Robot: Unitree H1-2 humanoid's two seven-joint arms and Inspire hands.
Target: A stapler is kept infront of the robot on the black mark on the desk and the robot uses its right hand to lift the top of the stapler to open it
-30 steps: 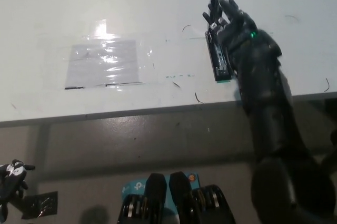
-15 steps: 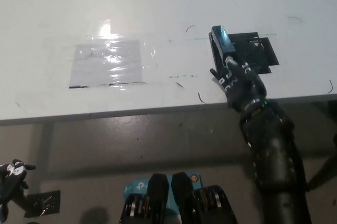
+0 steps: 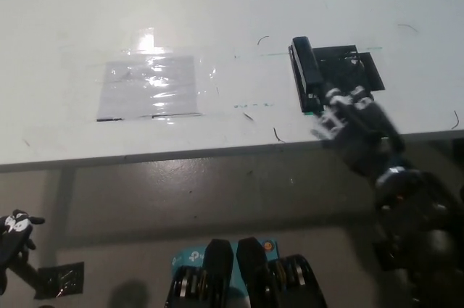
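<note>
I am looking down at the stapler (image 3: 306,75), which is lying flat on the white table (image 3: 217,11) along the left edge of the black mark (image 3: 349,67), its long body running away from me. From up here I am reading its top as lowered onto the base, so I am judging the opening step as already done and the top as closed again; the picture is too dim for me to be sure whether the top is fully seated.

My black right hand (image 3: 348,116) is sitting just on my side of the stapler, over the table's near edge, and it is not touching the stapler as far as I can see. It is smeared with motion blur, so I cannot tell whether its fingers are spread or pressed together, and I am making no claim about it holding anything.

My black left hand (image 3: 16,227) with white patches is resting far from the stapler, well below the table level at the lower left, and it is too small and dark for me to say how its fingers are set.

A taped clear sheet (image 3: 148,88) is lying well to the left of the stapler and is not part of this job.

I am judging that the lift is already done and the top closed again: what remains is drawing the right hand away
</note>
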